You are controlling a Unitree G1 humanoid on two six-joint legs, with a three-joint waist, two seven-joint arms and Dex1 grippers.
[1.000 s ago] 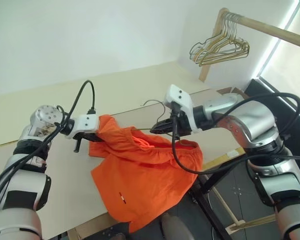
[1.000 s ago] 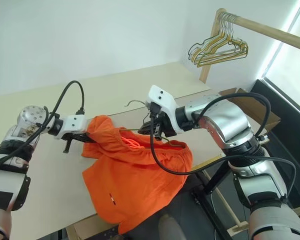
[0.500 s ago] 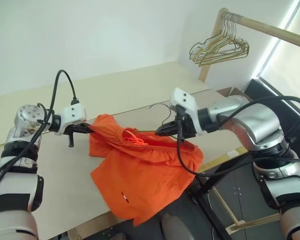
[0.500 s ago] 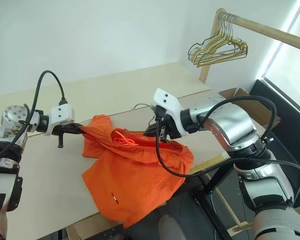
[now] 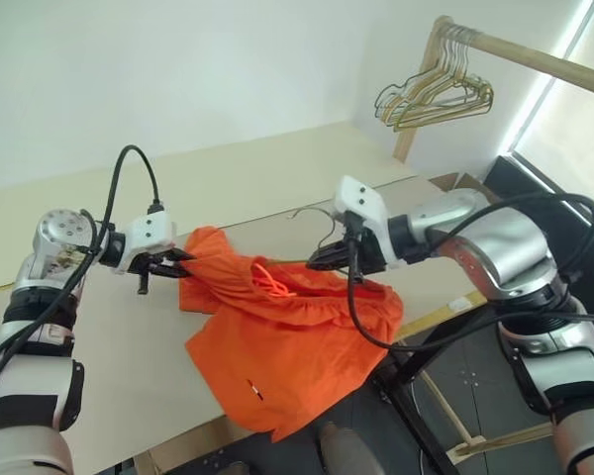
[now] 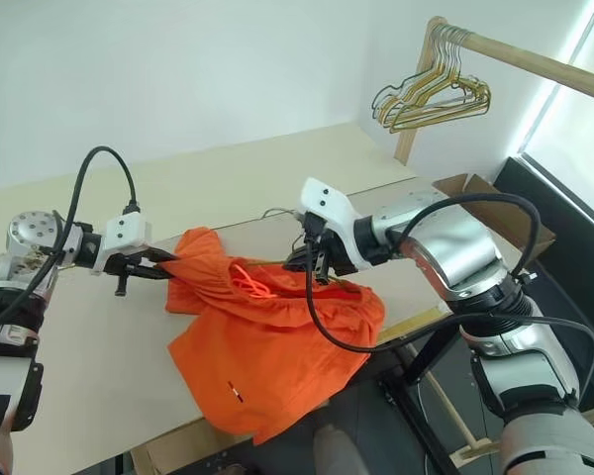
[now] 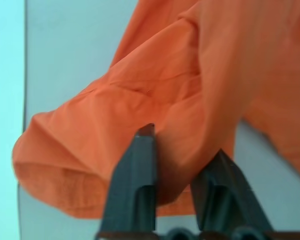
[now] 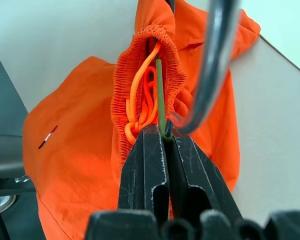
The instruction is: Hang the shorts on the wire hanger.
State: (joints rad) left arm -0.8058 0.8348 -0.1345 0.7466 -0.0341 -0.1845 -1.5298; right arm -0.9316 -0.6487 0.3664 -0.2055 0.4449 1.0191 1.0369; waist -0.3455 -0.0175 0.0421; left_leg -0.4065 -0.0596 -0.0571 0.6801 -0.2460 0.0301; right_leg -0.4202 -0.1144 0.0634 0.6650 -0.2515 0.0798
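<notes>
The shorts (image 5: 287, 346) lie bunched at the table's (image 5: 99, 396) front edge, their lower part draped over it. The right gripper (image 8: 166, 137) pinches the wire hanger (image 8: 160, 95) inside the waistband. The left gripper (image 7: 182, 165), fingers parted, straddles a fabric fold.

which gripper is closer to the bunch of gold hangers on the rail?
Right. The right gripper, shut on the wire hanger inside the shorts, sits below the gold hangers. The left gripper is farther away, across the shorts at their far corner.
</notes>
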